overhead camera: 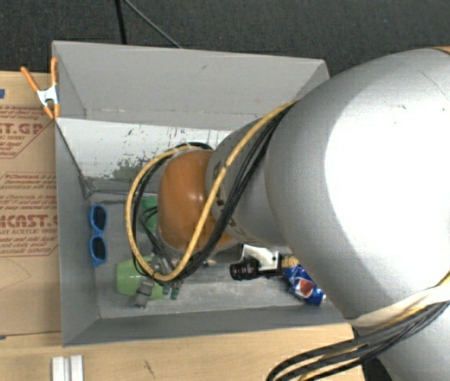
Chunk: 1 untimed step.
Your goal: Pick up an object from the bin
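One green object — beside hand, lower-left

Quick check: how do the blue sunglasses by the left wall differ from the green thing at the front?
The sunglasses are blue and flat; the green thing is rounded. The sunglasses lie clear of the arm; the green thing sits right at the gripper, partly covered. Both rest on the bin floor.

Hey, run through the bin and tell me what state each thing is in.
Blue sunglasses: lying flat by the left wall.
Green thing: lying down, partly covered by the gripper.
Black bottle: on its side.
Blue can: on its side, beside the bottle.
Gripper: low, over the green thing.
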Motion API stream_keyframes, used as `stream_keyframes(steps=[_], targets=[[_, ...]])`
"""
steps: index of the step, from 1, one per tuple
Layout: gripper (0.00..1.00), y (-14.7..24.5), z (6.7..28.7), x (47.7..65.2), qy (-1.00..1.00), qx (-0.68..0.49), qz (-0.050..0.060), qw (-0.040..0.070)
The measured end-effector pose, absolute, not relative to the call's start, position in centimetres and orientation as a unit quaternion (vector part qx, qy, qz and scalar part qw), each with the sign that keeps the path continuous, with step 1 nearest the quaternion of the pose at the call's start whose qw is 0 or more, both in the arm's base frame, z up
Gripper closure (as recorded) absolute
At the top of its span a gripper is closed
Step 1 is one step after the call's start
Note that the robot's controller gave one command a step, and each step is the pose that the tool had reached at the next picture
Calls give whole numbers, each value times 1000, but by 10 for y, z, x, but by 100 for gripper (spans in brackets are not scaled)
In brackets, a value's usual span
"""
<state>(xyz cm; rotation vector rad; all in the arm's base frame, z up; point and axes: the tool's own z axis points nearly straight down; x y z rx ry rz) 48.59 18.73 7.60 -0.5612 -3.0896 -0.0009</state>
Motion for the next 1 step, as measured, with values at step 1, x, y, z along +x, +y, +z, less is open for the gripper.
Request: stream_keyframes(steps=[1], targets=[[100,188,110,486,-984,-178,-1,0]])
